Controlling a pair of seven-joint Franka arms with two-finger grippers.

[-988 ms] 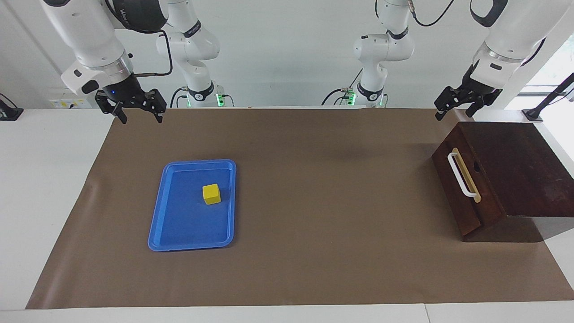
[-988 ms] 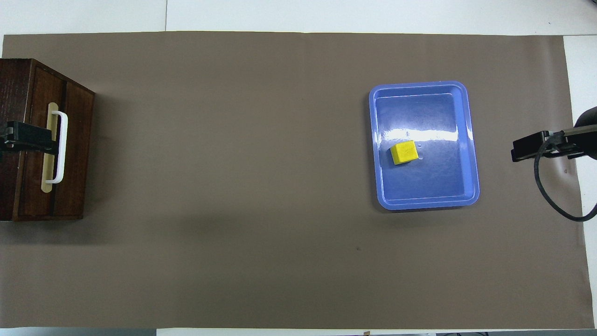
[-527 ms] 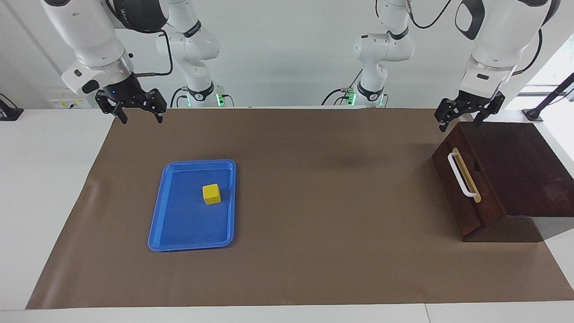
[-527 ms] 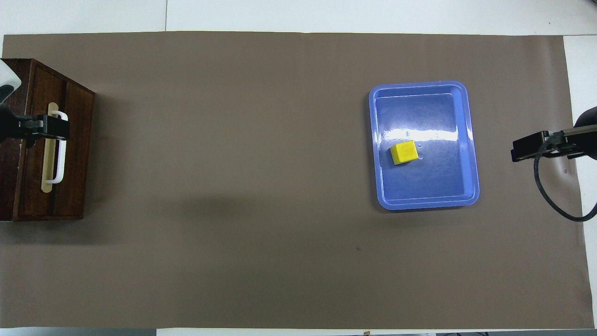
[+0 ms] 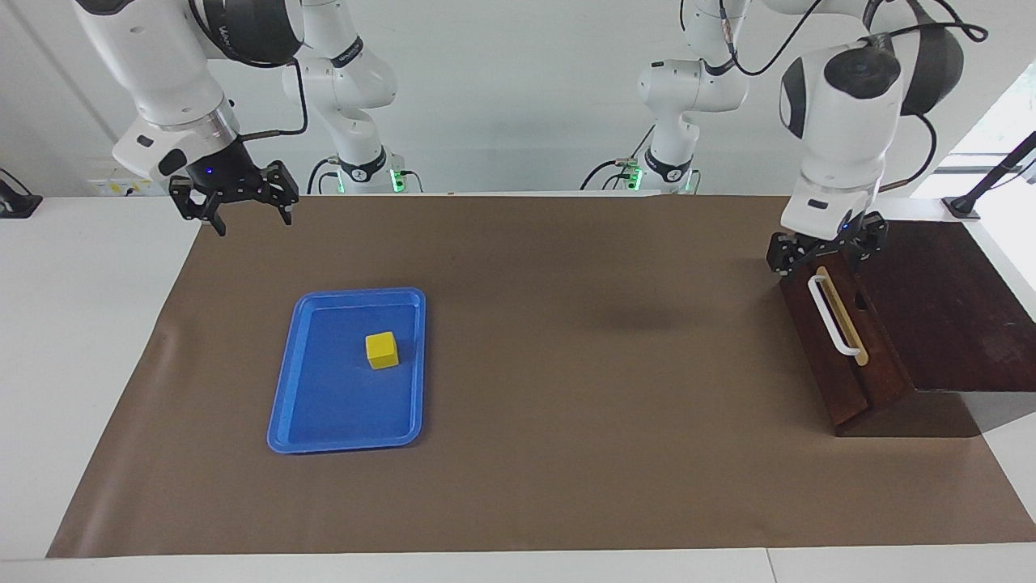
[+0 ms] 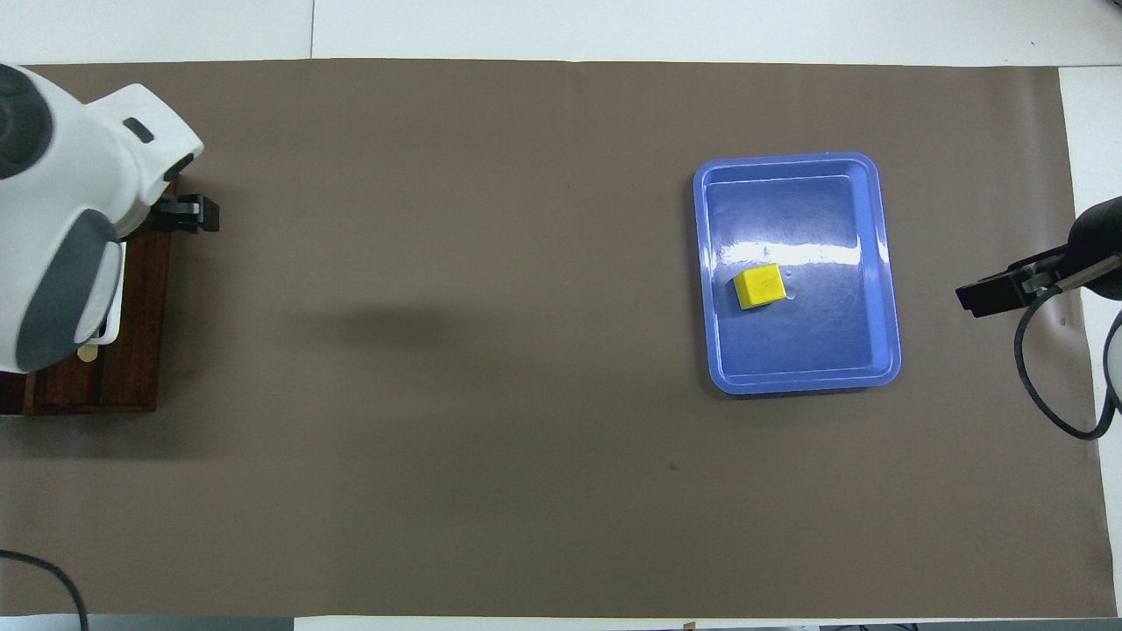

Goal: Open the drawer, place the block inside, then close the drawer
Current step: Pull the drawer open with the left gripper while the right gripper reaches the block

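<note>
The dark wooden drawer [image 5: 838, 368] is shut in its box [image 5: 947, 300] at the left arm's end of the table, with its white bar handle [image 5: 834, 316] on a pale strip. My left gripper [image 5: 822, 259] is open and high in the air above the drawer's front. In the overhead view the left arm covers most of the drawer [image 6: 140, 350], and one finger [image 6: 197, 213] sticks out. The yellow block [image 5: 382, 350] [image 6: 759, 286] lies in the blue tray [image 5: 324, 401]. My right gripper [image 5: 252, 215] [image 6: 990, 294] is open and empty, waiting in the air.
The blue tray [image 6: 815, 342] lies on the brown mat [image 5: 566, 405] toward the right arm's end of the table. The box stands at the mat's edge at the left arm's end. White table shows around the mat.
My left arm has swung forward and down, from above the box to the air above the drawer's front. The right gripper has barely shifted. Block, tray and drawer have not moved.
</note>
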